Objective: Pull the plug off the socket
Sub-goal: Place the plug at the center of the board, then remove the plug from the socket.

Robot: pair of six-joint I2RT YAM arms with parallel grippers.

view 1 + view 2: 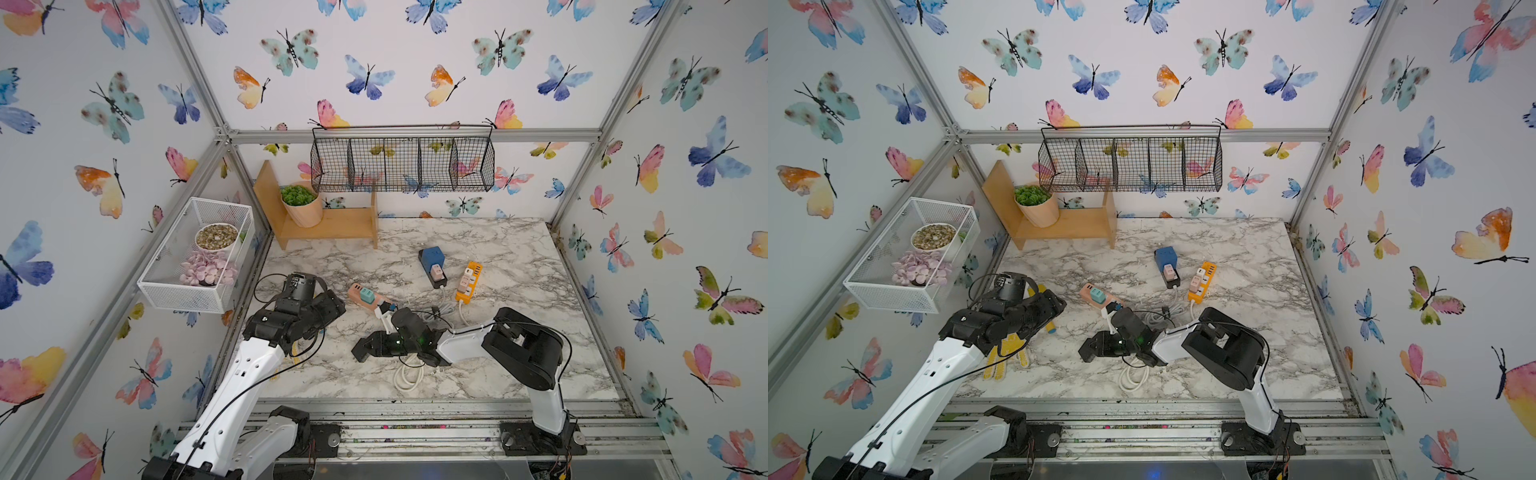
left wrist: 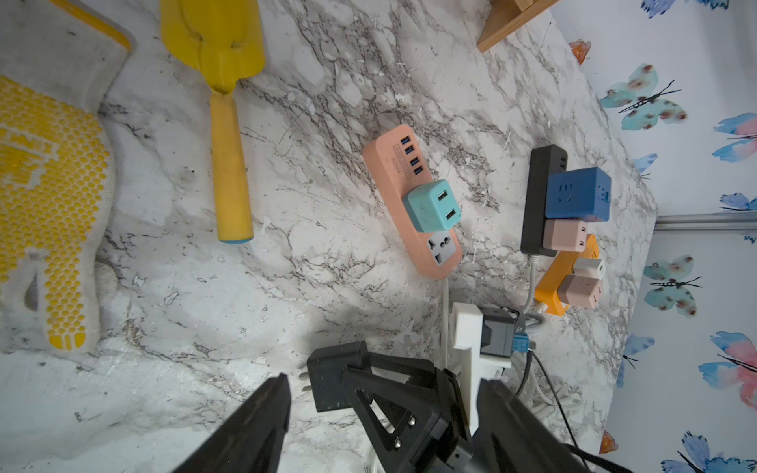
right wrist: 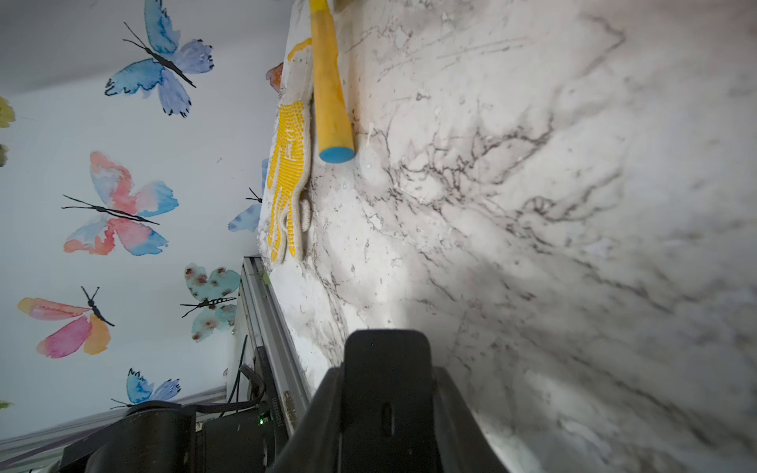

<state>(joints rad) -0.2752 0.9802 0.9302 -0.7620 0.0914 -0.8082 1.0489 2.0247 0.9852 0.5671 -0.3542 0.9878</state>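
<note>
Plug: the black plug (image 2: 327, 381) sat clamped in the right gripper (image 1: 365, 348), front middle of the worktop (image 1: 519, 374), prongs toward the left edge, apparently clear of the white socket (image 2: 467, 327) just behind.
Left gripper (image 2: 385, 385): spread, empty, above it.
Baskets: white mesh basket (image 1: 178, 291) held a pebble bowl (image 1: 216, 237) and pink plant (image 1: 208, 268).

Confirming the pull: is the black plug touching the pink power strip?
Apart: the left wrist view shows bare marble between the black plug and the pink power strip.
</note>
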